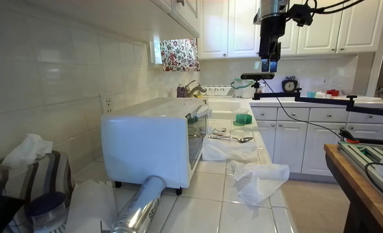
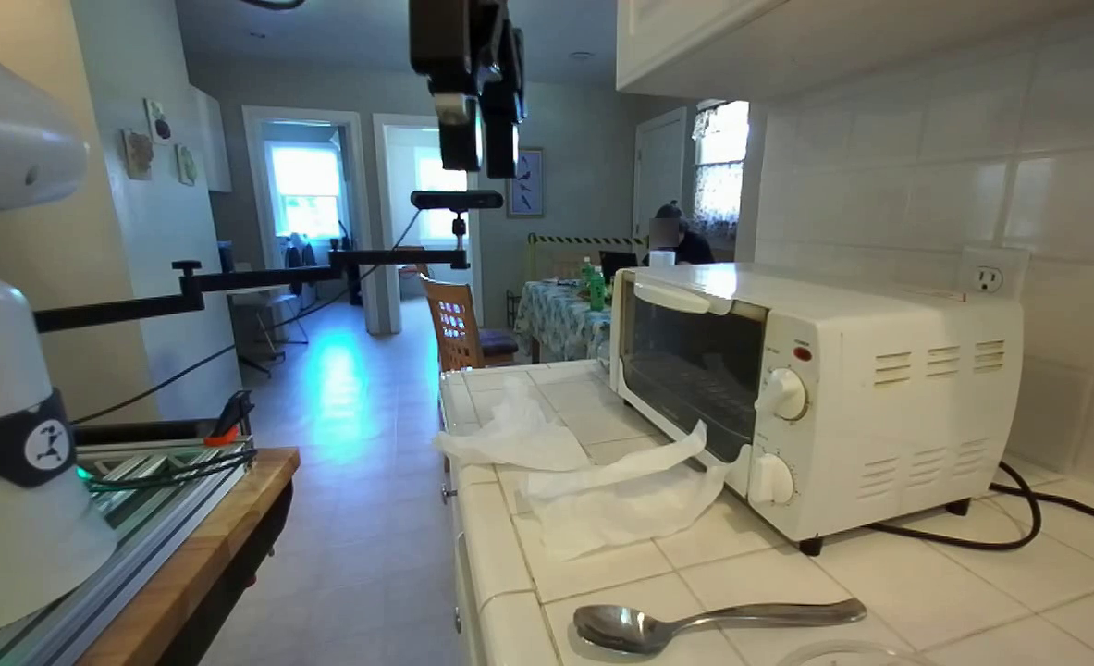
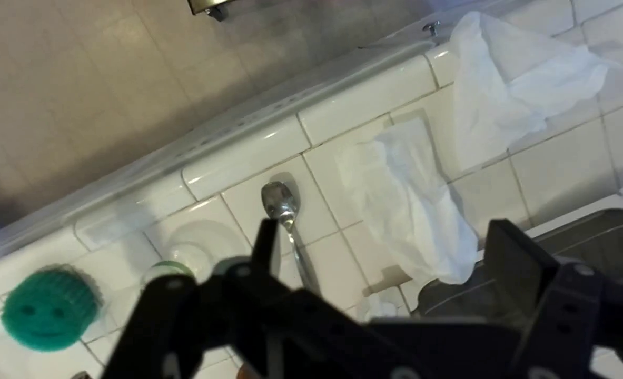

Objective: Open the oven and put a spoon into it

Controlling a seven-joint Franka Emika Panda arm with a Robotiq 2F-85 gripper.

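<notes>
Oven (image 2: 829, 407): white, standing on the tiled counter (image 1: 204, 213); glass door (image 2: 690, 370) upright across its front, handle (image 2: 671, 297) along the top.
Spoon (image 2: 741, 614): lying on the counter off the oven's end with the knobs (image 2: 782, 393), apart from it; bowl toward the counter's edge.
Gripper (image 1: 269, 66): on the oven's door side, higher than its top; the two fingers (image 3: 516, 258) stand wide apart.
Paper sheets (image 2: 625, 490): two, crumpled, in front of the oven's door; one reaches close up to it, though whether it touches cannot be told; the other lies farther out.
Green scrubber (image 3: 50, 308): off the oven's knob end, farther away than the spoon; round.
Clear cup (image 1: 238, 118): off that same end of the oven, near the scrubber.
Silver cylinder (image 1: 142, 204): beside the oven's opposite end.
</notes>
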